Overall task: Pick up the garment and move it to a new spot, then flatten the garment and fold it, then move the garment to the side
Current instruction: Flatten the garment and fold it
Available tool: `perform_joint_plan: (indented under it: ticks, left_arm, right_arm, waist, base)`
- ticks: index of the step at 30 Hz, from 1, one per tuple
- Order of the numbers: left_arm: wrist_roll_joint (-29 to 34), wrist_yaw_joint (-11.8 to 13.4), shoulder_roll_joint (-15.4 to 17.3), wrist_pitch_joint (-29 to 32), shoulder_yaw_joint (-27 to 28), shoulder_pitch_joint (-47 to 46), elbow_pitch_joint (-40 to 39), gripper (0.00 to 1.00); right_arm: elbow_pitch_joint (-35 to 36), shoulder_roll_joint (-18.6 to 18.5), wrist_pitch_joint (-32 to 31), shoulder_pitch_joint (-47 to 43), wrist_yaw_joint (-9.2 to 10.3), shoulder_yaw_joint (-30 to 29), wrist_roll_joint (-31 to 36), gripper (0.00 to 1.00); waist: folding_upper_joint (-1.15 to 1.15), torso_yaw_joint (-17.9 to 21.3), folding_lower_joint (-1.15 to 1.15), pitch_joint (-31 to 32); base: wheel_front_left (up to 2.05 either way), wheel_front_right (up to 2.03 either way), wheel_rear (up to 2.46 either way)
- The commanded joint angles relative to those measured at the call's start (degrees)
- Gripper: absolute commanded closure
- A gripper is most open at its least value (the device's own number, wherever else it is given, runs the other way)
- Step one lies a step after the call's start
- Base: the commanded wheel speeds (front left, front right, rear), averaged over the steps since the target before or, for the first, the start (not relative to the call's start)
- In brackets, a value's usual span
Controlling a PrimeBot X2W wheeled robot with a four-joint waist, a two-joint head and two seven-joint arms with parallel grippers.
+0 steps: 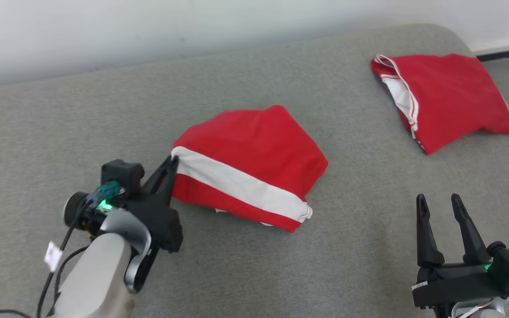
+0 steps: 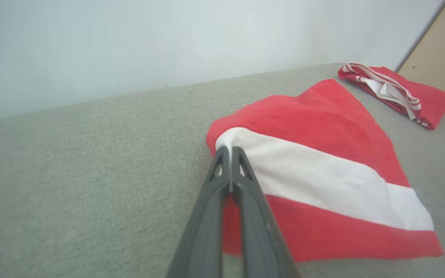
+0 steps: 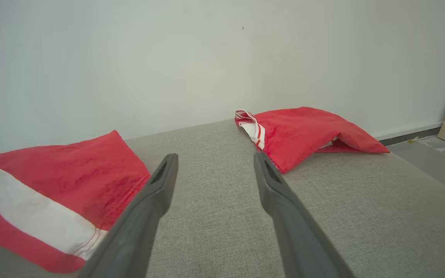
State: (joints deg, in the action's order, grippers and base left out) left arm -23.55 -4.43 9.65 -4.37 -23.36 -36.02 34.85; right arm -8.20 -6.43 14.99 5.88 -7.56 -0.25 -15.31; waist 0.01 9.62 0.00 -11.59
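- Garment (image 1: 254, 145): red, with one broad white stripe; laid folded at the middle of the grey surface (image 1: 60, 132). Its striped edge is turned toward the robot. A pointed corner is seen at its far side.
- Left gripper (image 1: 172, 161): fingers are brought together, with no gap seen at the tips. The tips are clamped on the garment's left edge, where the white stripe ends. In the left wrist view the gripper (image 2: 229, 150) is seen pinching that white edge of the garment (image 2: 323, 127), with red cloth lying under the fingers.
- Right gripper (image 1: 438, 198): fingers are held wide apart and nothing is held between them. It is placed near the robot, right of the garment and apart from it. In the right wrist view bare grey surface is seen between the fingers of the gripper (image 3: 214, 158), with the garment (image 3: 72, 173) to their left.
- Second garment (image 1: 453, 92): red with white trim, laid folded at the far right of the surface, well apart from both grippers.
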Motion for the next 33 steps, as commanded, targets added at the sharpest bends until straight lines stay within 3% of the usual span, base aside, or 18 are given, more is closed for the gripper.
perform_joint_plan:
  ticks: [1,8,15,21,33]
  left_arm:
    - [0.2,0.7,0.9,-0.7,0.3,1.8,-1.4,1.00]
    - [1.2,6.7,6.3,0.2,2.7,11.6,-16.5,1.00]
    - [-0.8,10.9,7.4,2.5,3.7,22.5,-27.5,1.00]
    - [-0.2,10.4,5.6,2.1,0.4,25.6,-28.3,1.00]
    - [1.1,4.5,-2.8,-1.4,-9.0,19.7,-15.8,1.00]
  right_arm:
    - [0.1,-0.2,0.3,-0.8,0.17,-0.1,0.2,0.00]
    - [0.1,-0.3,0.3,-2.4,0.18,-0.3,0.5,0.00]
    - [-0.1,-0.1,0.3,-2.3,0.18,0.3,0.5,0.00]
    - [-0.6,-0.6,0.3,-1.6,0.18,0.9,-0.1,0.00]
    - [-1.3,-0.7,0.3,-0.8,0.18,1.0,-0.5,0.00]
  waist:
    - [-0.01,-2.4,0.00,2.0]
    - [-0.01,-6.9,0.00,4.0]
    - [-0.01,-8.3,0.00,3.9]
    - [-0.01,-7.4,0.00,3.8]
    - [-0.01,-4.2,0.00,2.6]
  base:
    - [0.00,0.00,0.00]
    - [0.00,0.00,0.00]
    - [0.00,0.00,0.00]
    - [0.00,0.00,0.00]
    - [0.00,0.00,0.00]
